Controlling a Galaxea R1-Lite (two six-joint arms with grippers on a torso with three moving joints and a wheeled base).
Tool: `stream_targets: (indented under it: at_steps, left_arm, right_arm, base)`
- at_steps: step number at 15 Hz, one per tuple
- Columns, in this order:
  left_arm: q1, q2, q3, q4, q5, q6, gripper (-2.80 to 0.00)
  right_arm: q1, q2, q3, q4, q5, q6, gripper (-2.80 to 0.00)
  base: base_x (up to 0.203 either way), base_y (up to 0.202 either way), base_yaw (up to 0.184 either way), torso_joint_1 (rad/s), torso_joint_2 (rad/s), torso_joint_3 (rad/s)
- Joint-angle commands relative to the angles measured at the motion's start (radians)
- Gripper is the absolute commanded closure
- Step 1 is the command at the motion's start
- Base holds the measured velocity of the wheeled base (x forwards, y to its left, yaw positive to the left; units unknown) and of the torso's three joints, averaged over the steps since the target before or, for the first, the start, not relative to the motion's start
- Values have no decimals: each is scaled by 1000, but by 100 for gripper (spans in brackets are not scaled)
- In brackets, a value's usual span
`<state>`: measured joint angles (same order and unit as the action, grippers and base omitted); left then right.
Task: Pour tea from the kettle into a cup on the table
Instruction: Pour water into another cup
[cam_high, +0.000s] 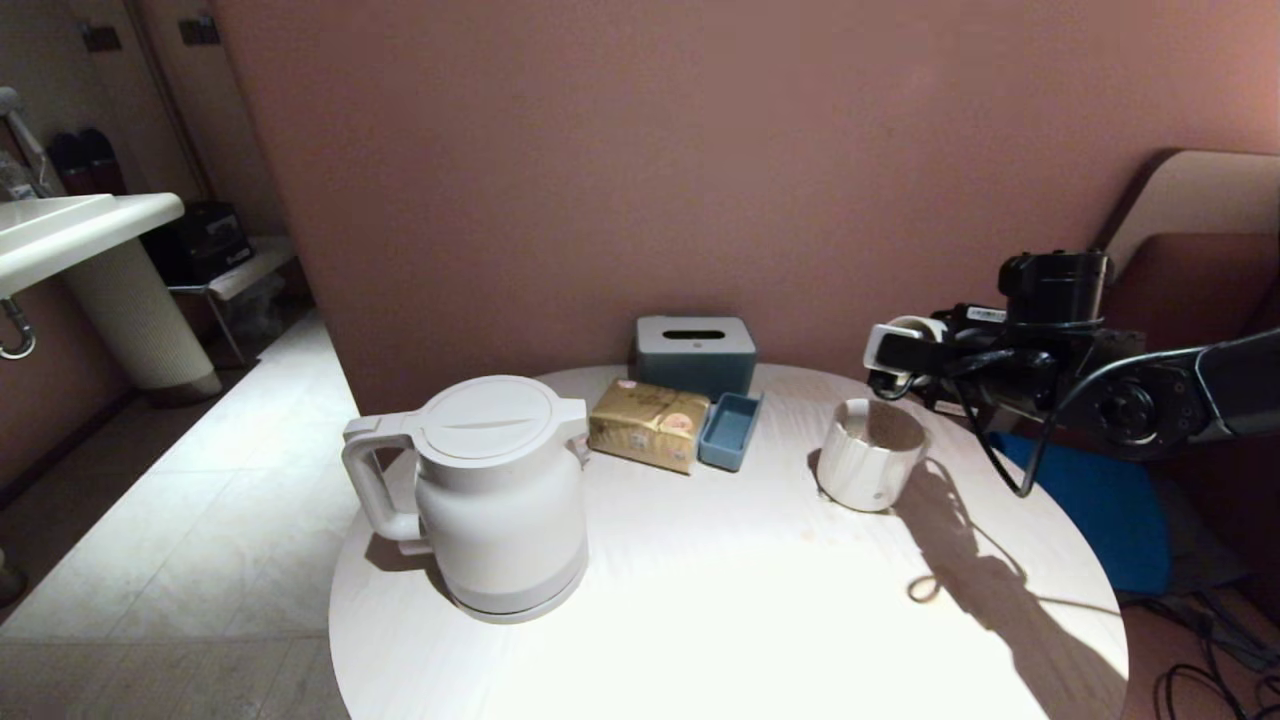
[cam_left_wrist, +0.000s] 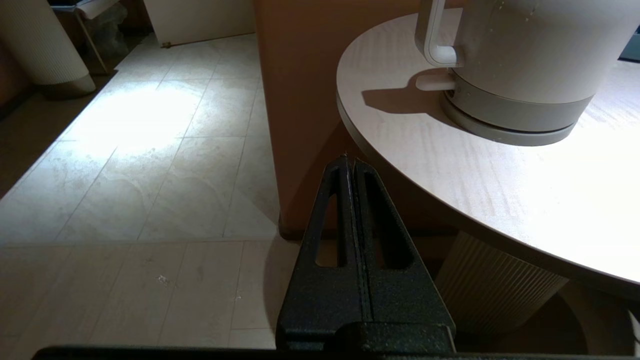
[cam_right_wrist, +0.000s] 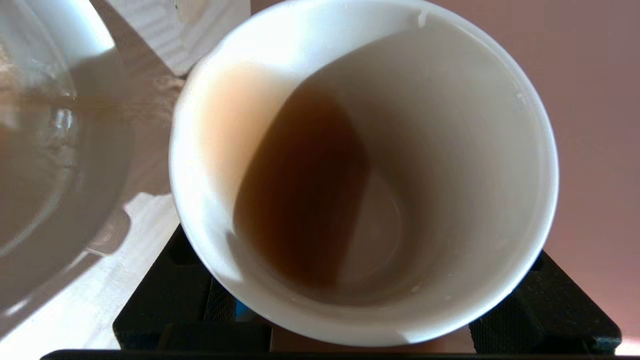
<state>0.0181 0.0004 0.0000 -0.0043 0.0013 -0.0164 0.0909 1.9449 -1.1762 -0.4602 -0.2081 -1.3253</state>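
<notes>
Item: cup, small, white, smooth-walled, tapered, tipped on its side in my right end effector, which grips it in the air just above the ribbed mug. Reddish-amber tea pools along its low wall.

Item: kettle, white, lidded, upright on the counter, well to the left, handle leftward.

Item: left end effector, clenched, empty, off the counter's edge, the nearer to the kettle.

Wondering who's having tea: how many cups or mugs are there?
2. A ribbed mug stands on the table; a small white cup is held off the table by the right gripper, close to that mug. The kettle could hide more.
</notes>
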Motion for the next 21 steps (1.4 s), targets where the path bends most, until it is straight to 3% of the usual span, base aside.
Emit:
stream_targets:
  at_steps: [1,4,13,17,21]
  left_arm:
    - [0,0,0,0,0,0,0]
    - [0,0,0,0,0,0,0]
    - [0,0,0,0,0,0,0]
    - [0,0,0,0,0,0,0]
    - [0,0,0,0,0,0,0]
  right_arm:
    - [1,-3,0,-5,-2,-17,0]
    - [-4,3,4,-104,-2,-114,0]
    - [-5,-7,65,-129,-1,-139,0]
    - [-8,2,122,-290,2,-242,0]
    - [-6,-5,151,-320,4,-274,0]
  base:
    - [0,0,0,0,0,0]
    - [0,0,0,0,0,0]
    - [0,0,0,0,0,0]
    - [0,0,0,0,0,0]
    - [0,0,0,0,0,0]
